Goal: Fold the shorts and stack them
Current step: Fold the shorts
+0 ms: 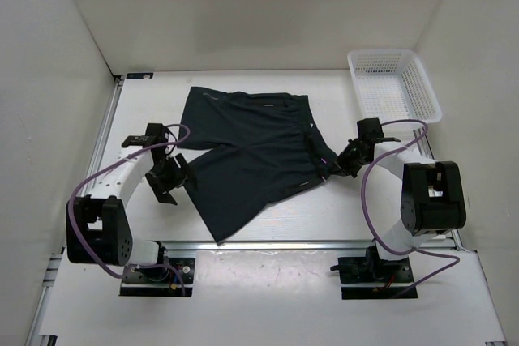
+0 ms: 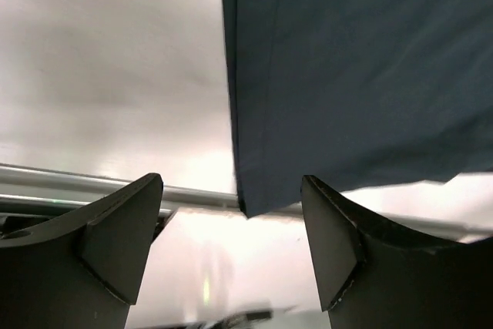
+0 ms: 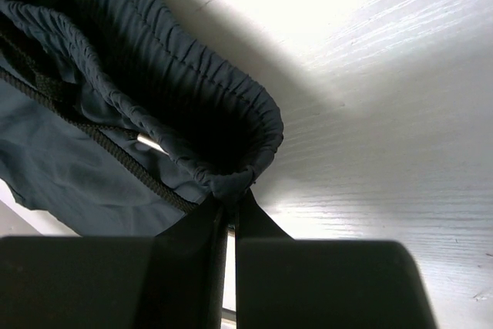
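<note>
The shorts (image 1: 251,155) lie spread across the middle of the top view on the white table (image 1: 324,216), one leg reaching toward the lower centre, and a white basket (image 1: 395,83) sits in the upper right. My left gripper (image 1: 172,177) is at centre-left, just beside that leg's edge, jaws wide apart with nothing between them; the hem corner shows just past them in my left wrist view. My right gripper (image 1: 332,169), right of centre, is pinched closed on the gathered waistband (image 3: 192,113), which bunches just above my fingertips in the right wrist view.
</note>
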`<action>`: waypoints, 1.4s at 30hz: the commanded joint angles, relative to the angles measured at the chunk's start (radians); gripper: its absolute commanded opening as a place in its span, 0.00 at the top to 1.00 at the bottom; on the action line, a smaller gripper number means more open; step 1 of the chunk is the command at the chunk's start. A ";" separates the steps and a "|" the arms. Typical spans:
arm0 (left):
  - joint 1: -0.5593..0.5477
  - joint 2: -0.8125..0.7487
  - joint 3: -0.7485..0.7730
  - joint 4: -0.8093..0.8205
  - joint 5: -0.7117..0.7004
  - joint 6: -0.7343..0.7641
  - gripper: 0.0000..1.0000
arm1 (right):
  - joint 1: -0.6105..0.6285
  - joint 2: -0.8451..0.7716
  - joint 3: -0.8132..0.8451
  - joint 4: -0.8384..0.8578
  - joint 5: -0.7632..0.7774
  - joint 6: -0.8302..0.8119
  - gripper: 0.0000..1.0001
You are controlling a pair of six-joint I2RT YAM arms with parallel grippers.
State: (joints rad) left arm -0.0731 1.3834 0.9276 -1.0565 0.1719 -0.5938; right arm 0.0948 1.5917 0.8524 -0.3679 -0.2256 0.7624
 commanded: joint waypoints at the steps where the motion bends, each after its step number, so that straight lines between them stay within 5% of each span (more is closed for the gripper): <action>1: 0.009 -0.052 -0.004 0.116 -0.055 -0.081 0.17 | 0.002 -0.039 -0.021 -0.011 -0.026 -0.017 1.00; 5: 0.009 0.107 -0.004 0.193 -0.066 -0.103 0.20 | 0.002 -0.061 -0.030 -0.011 -0.035 -0.028 1.00; 9: 0.009 0.253 0.054 0.220 -0.084 -0.093 0.33 | 0.002 -0.079 -0.050 -0.011 -0.035 -0.037 1.00; 13: 0.009 0.341 0.111 0.230 -0.115 -0.093 0.58 | 0.002 -0.088 -0.070 -0.002 -0.035 -0.037 1.00; 14: 0.009 0.354 0.120 0.230 -0.126 -0.093 0.74 | 0.002 -0.098 -0.070 -0.002 -0.035 -0.037 1.00; 16: 0.009 0.391 0.135 0.230 -0.126 -0.093 0.90 | 0.002 -0.098 -0.079 -0.002 -0.026 -0.037 1.00; 27: 0.041 0.571 0.460 0.120 -0.251 -0.043 0.90 | 0.002 -0.118 -0.079 -0.002 -0.044 -0.015 1.00; 29: 0.041 0.571 0.490 0.093 -0.265 -0.043 0.80 | 0.002 -0.118 -0.088 0.007 -0.044 -0.005 0.98; 30: 0.041 0.562 0.490 0.093 -0.265 -0.031 0.67 | 0.012 -0.118 -0.088 0.007 -0.044 0.008 0.95; 35: 0.041 0.438 0.439 0.058 -0.252 0.006 0.08 | 0.068 -0.118 -0.088 0.030 -0.032 0.055 0.36; 38: 0.041 0.303 0.364 0.044 -0.216 0.015 0.00 | 0.082 -0.118 -0.076 0.030 -0.001 0.068 0.21; 42: -0.010 0.102 0.219 0.004 -0.160 -0.012 0.00 | 0.082 -0.118 -0.076 0.030 0.049 0.068 0.19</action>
State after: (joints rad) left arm -0.0517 1.6241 1.2121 -1.0031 -0.0368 -0.5991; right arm 0.1764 1.5021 0.7700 -0.3550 -0.2295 0.8135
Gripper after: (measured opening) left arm 0.998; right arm 0.809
